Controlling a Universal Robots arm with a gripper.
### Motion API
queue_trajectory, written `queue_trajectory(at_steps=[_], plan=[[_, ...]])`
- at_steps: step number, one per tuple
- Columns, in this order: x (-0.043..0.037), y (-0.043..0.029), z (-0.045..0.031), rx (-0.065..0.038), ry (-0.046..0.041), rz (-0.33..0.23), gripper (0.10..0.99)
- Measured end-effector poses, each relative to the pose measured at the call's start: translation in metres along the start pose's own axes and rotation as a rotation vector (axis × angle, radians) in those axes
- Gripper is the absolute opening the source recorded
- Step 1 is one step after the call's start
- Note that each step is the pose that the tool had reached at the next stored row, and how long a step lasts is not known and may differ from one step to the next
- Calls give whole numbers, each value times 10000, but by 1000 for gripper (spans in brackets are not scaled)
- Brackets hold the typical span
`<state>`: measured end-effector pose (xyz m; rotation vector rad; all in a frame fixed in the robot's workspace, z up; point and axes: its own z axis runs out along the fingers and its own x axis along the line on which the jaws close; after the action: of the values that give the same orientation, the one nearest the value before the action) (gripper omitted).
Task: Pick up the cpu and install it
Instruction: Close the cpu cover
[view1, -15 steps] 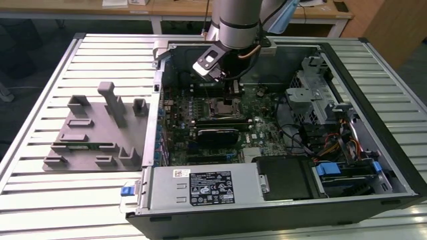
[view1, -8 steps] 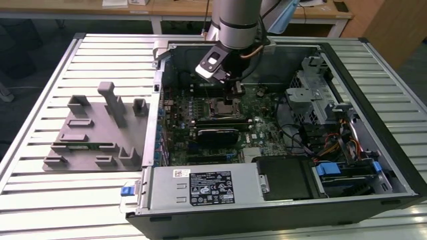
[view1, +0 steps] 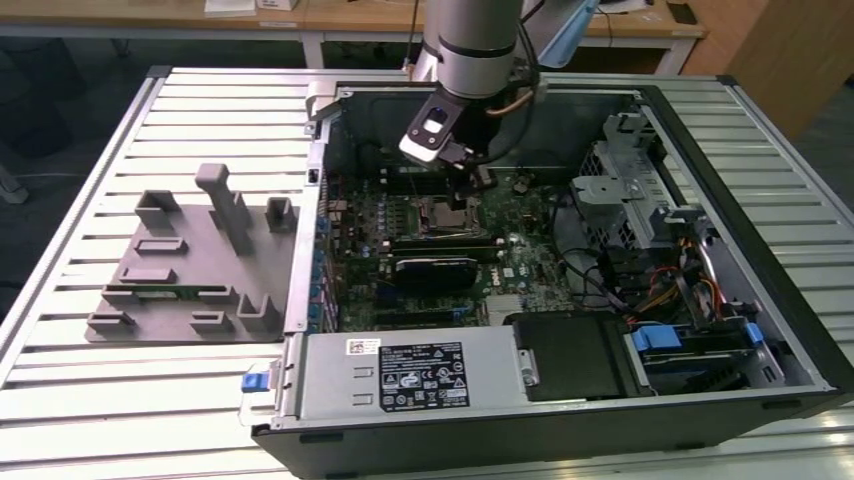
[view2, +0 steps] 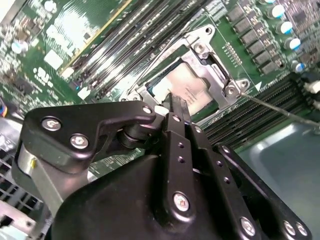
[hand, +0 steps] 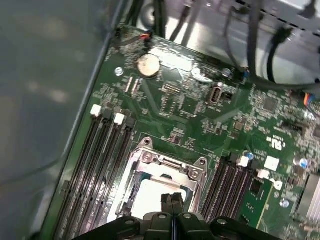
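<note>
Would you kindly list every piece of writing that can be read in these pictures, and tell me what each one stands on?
No text can be read with certainty.
Black label on the power supply: print too small.
White sticker beside it: too small.
White markings on the motherboard, in the first wrist view: blurred.
Faint print on the cpu, in the second wrist view: blurred.

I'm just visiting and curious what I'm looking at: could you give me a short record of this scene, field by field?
Setting: open computer case on a slatted table
Chip: cpu lying flat in the motherboard socket
Arm: gripper shut, tips right above the cpu; contact unclear
Beside the case: grey tray, at the exterior view's left
</note>
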<state>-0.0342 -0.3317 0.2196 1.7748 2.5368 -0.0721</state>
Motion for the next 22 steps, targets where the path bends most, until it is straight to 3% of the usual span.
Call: queue_trajectory(at_steps=[22], plan=[[0,0,4,-238,-90,-3997,106]])
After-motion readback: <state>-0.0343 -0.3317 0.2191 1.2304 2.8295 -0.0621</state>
